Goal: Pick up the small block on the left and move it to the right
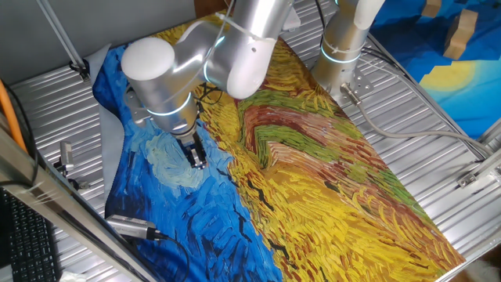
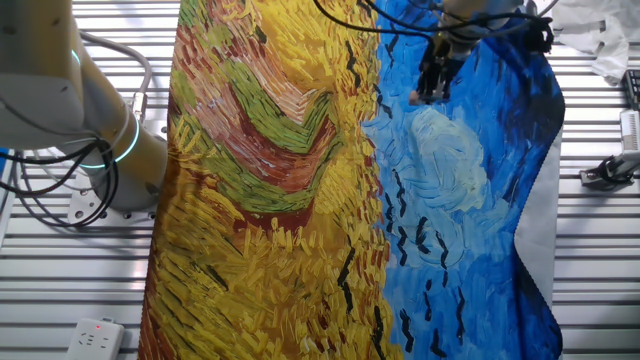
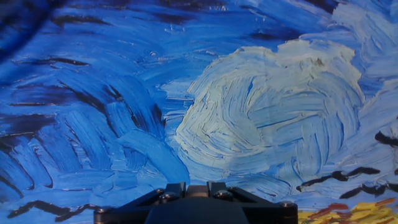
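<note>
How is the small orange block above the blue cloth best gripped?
Grip the small block across two opposite sides, coming straight from above: it is raised above the flat cloth, at the end effector tip. Its exact shape is too small to judge.

Block: small, pale orange speck, seen only in the other fixed view. Sits at the gripper tips, over the blue part of the painted cloth. Too small to tell shape, tilt, or whether it is gripped.

tablecloth: painted swirls, blue and pale white on one side, yellow, green and rust on the other
arm: silver-grey
gripper: black
</note>
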You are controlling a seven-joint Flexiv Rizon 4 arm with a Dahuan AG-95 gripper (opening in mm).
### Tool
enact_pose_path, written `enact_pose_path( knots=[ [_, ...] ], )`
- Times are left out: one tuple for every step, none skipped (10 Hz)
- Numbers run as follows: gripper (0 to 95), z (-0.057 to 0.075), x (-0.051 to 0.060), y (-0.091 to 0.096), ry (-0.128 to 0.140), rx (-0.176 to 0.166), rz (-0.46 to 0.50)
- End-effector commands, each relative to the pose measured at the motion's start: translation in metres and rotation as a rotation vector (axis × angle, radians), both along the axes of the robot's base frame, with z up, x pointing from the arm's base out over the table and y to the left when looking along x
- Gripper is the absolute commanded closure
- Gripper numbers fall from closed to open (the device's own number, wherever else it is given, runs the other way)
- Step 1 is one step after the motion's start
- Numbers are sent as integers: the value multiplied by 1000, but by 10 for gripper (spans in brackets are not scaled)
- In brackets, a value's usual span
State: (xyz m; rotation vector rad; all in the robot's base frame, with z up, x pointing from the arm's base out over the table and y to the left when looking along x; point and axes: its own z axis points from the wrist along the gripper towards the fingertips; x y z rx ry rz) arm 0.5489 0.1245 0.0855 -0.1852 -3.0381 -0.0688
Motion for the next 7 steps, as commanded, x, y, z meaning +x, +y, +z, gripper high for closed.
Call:
enact_pose_path(
  knots=[
    [950, -4, 1, 0, 2, -6, -6],
    [950, -6, 1, 0, 0, -5, -7],
    [950, -7, 1, 0, 0, -5, -7],
    [950, -8, 1, 0, 0, -6, -8],
    [950, -8, 1, 0, 0, -7, -8],
    [950, -9, 1, 0, 0, -8, -8],
    [950, -9, 1, 0, 0, -8, -8]
  ],
)
